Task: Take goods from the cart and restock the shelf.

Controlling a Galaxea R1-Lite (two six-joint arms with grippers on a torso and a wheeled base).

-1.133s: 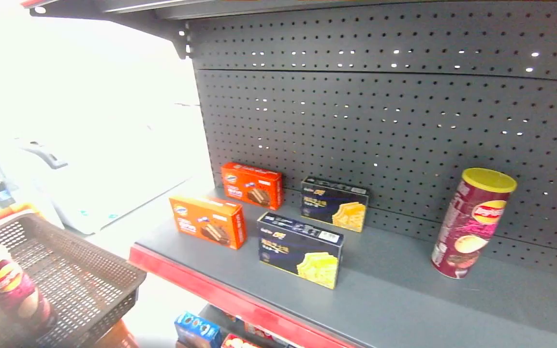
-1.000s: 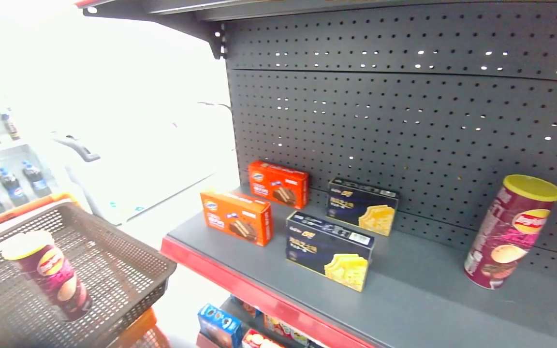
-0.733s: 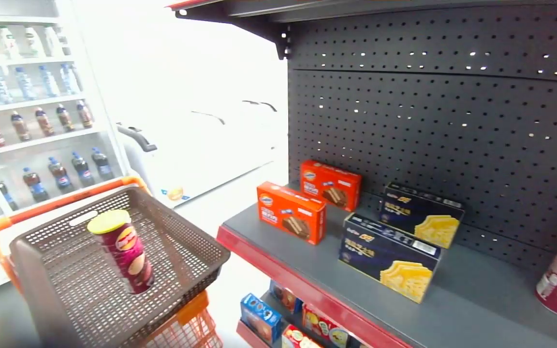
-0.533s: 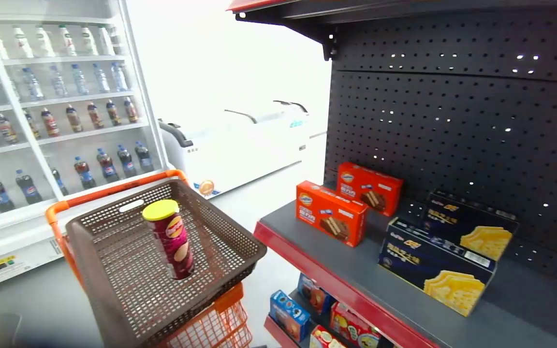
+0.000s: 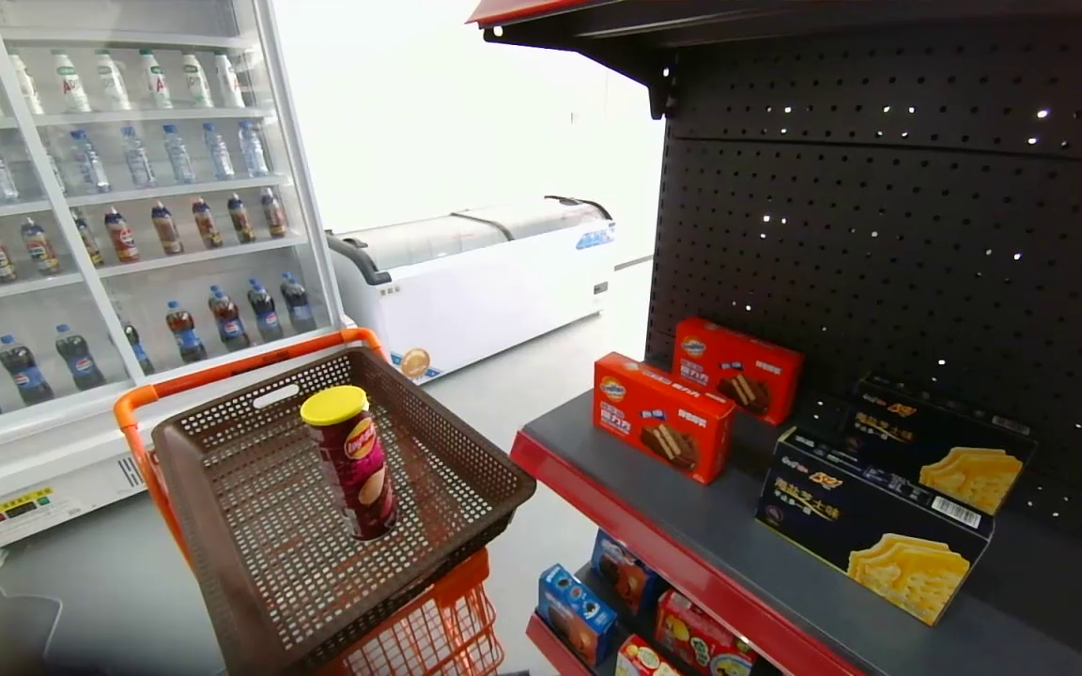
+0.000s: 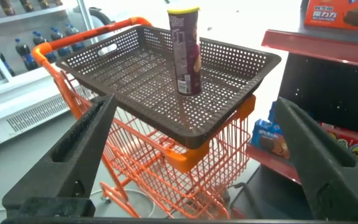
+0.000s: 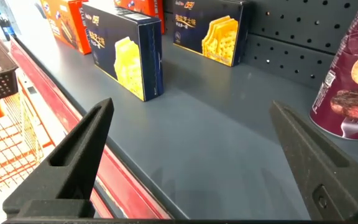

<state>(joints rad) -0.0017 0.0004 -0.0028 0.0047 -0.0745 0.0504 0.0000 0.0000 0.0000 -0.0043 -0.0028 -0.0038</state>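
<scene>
Two chip cans [image 5: 350, 465] [image 7: 347, 81], two orange boxes [image 5: 663, 416] [image 5: 736, 369], two navy boxes [image 5: 870, 526] [image 5: 945, 455], one cart [image 5: 222, 427]

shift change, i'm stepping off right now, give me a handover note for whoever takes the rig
Left gripper: open, empty, facing the cart basket.
Right gripper: open, empty, facing the shelf.
Basket chip can stands upright, untouched.
Already on the shelf: shelved chip can, orange boxes, dark blue boxes.
Left: grasp the basket chip can and shelve it.
</scene>
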